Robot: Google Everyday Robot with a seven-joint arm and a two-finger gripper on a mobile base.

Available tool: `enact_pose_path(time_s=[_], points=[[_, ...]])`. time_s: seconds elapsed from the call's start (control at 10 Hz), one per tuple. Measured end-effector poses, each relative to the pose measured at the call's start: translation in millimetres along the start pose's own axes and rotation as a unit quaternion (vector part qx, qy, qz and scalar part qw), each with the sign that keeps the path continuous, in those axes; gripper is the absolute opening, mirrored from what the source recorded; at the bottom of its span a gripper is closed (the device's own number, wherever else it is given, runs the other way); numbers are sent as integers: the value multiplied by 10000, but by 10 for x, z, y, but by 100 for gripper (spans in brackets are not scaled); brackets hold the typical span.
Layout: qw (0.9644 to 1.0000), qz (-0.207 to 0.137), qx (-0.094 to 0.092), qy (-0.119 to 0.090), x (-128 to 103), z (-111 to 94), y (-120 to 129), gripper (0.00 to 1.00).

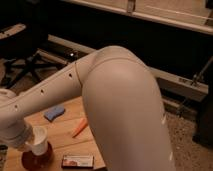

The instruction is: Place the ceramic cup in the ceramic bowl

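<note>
The white ceramic cup hangs upright at the end of my arm, low over the orange-red ceramic bowl at the table's front left. My gripper is shut on the cup from its left side, and its fingers are mostly hidden behind my wrist. The cup's base is inside the bowl's outline. I cannot tell whether it touches the bowl. My big white arm fills the middle of the view.
On the wooden table lie a blue sponge, an orange carrot-like piece and a red-and-black packet right of the bowl. An office chair base stands on the floor behind.
</note>
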Motion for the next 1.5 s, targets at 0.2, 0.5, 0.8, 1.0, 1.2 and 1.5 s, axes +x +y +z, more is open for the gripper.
enact_pose_path(time_s=[0.2,0.5,0.8,1.0,1.2,1.5], points=[[9997,-201,-70,-129,-25,178,-25,18],[9981,-557,-149,-233,4,453,16,49],[9970,-731,-232,-138,39,581,108,77],[9970,-747,-103,-152,21,558,73,80],[9970,-745,4,-211,-12,502,91,80],[9977,-590,120,-319,-34,384,66,80]])
